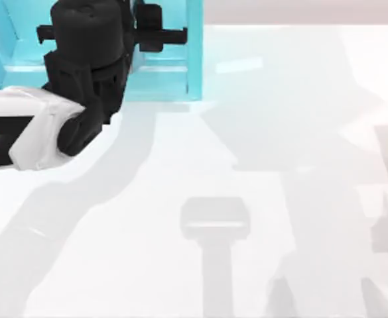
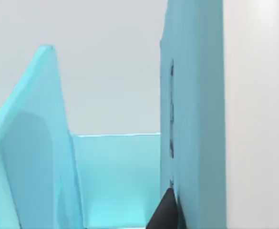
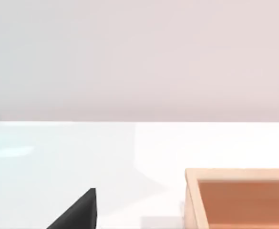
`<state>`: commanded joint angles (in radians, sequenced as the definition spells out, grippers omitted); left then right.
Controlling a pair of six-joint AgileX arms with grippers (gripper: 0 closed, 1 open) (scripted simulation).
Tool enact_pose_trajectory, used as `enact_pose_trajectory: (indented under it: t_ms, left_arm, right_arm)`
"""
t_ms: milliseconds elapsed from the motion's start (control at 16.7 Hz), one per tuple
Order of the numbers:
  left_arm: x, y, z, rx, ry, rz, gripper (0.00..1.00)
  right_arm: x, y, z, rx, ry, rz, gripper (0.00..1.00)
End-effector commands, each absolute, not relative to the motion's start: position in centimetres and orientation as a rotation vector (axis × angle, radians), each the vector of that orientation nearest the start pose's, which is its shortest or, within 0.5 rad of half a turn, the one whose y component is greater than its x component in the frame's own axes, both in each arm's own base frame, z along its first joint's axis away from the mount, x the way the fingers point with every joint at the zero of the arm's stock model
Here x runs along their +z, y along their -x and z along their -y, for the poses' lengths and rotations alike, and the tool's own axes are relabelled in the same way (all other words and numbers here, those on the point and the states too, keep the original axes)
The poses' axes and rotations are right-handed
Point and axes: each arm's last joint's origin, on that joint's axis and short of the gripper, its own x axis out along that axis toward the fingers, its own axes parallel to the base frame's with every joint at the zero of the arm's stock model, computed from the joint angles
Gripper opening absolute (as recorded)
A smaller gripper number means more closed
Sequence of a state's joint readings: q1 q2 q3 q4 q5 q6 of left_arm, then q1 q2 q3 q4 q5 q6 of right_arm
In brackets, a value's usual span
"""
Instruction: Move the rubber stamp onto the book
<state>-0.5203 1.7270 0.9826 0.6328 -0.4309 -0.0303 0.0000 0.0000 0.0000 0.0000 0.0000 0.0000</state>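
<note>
Up at eleven o'clock, the left gripper (image 1: 155, 30) reaches into the turquoise shelf unit (image 1: 195, 59), finger state unclear, stamp unmoved as far as visible.

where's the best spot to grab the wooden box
On the wooden box, likely a thin upright wall, pinched from above with one finger inside and one outside: it looks open-topped with a narrow rim. The left gripper is over the turquoise shelf unit.

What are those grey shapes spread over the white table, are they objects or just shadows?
Top view: flat grey shadows on the table, soft-edged, cast by the arms. Left wrist view: the turquoise shelf looks solid and opaque. Right wrist view: a faint shadow beside the wooden box.
</note>
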Motion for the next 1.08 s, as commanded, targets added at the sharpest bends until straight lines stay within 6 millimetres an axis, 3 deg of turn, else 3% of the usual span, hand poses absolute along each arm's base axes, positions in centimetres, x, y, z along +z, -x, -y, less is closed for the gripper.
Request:
enact_pose_trajectory:
  t_ms: [180,420,840,1080]
  left_arm:
    - [26.4,-29.2,16.7,-0.062,0.001,-0.089,0.0]
    - [27.9,-25.3,15.7,-0.054,-0.006,-0.099,0.0]
    - [27.9,-24.9,15.5,-0.049,-0.013,-0.105,0.0]
    - [27.6,-25.5,17.2,-0.039,0.073,-0.125,0.0]
  right_arm:
    - [16.0,-10.6,0.1,0.0,0.0,0.0,1.0]
    - [16.0,-10.6,0.1,0.0,0.0,0.0,1.0]
    - [16.0,-10.6,0.1,0.0,0.0,0.0,1.0]
    - [16.0,-10.6,0.1,0.0,0.0,0.0,1.0]
